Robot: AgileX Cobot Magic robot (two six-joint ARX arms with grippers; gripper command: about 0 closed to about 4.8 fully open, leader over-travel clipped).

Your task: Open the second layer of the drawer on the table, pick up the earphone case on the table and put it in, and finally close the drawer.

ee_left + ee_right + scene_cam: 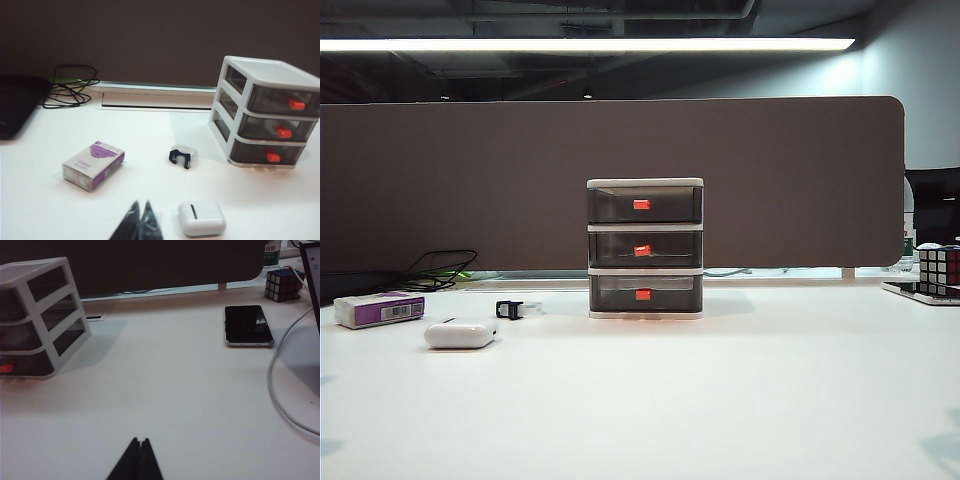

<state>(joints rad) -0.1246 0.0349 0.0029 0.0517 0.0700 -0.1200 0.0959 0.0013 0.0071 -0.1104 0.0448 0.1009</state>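
The white-framed drawer stands mid-table with all three smoky drawers pushed in. Its second layer carries a small red handle. The drawer unit also shows from its side in the right wrist view. On the white table, left of the unit, lies the glossy white earphone case. My left gripper is shut and empty, held well above the table and short of the case, without touching it. The right gripper is shut and empty over bare table, well away from the unit. Neither arm appears in the exterior view.
A white-and-purple box and a small black clip lie left of the unit. Black cables sit at the back left. A phone, a white cable and a Rubik's cube are on the right.
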